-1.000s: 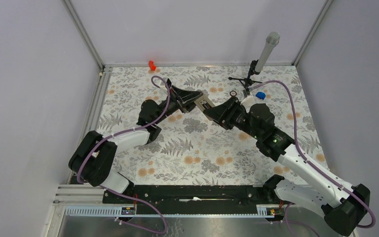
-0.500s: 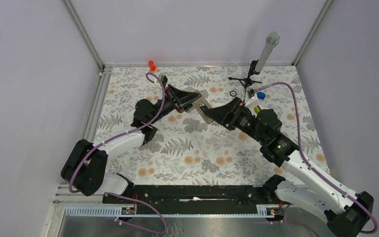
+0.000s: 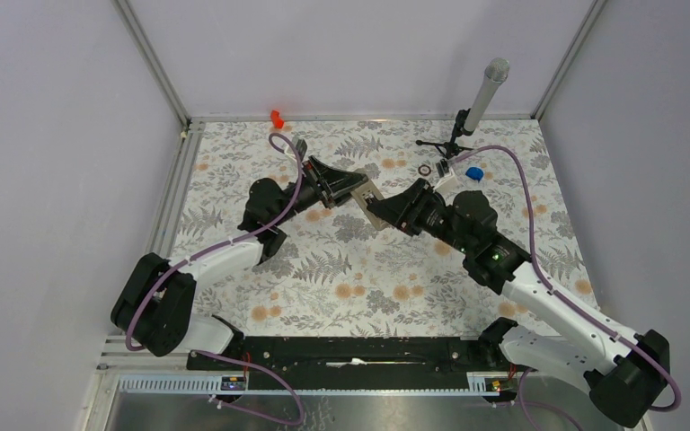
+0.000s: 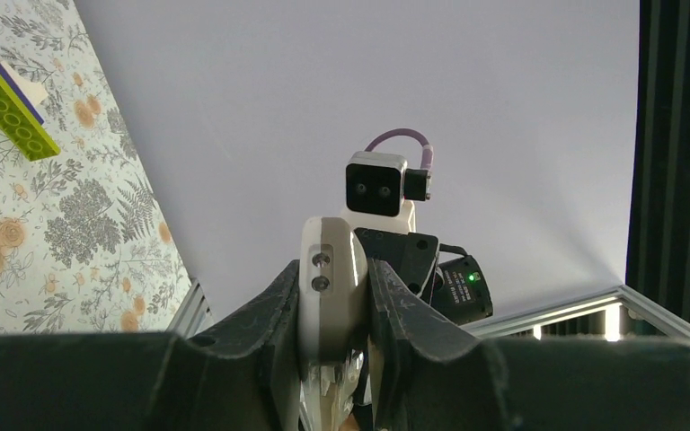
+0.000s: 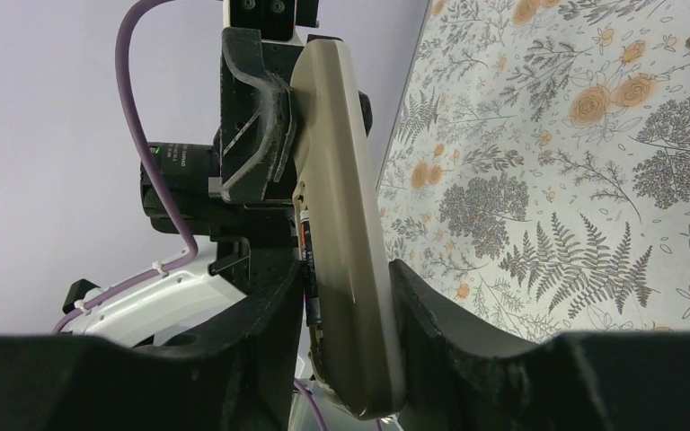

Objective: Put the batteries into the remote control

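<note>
The white remote control (image 3: 370, 199) hangs in the air over the middle of the table, held between both arms. My left gripper (image 3: 358, 188) is shut on one end of it; in the left wrist view that end (image 4: 332, 278) stands clamped between the fingers (image 4: 278, 310). My right gripper (image 3: 386, 213) is partly open around the other end. In the right wrist view the remote control (image 5: 341, 215) runs up between my jaws, with one dark battery (image 5: 306, 269) pressed along its left side against my left finger. Any other battery is out of view.
A yellow-green bar (image 4: 4, 108) lies on the floral table top. At the back right stand a microphone stand (image 3: 481, 99), a small dark ring (image 3: 424, 170) and a blue piece (image 3: 474, 173). A red piece (image 3: 277, 118) sits at the back edge.
The right gripper was open wider around the remote control a moment ago and has closed partway. Both arms shifted slightly; the remote control stays held between them.
</note>
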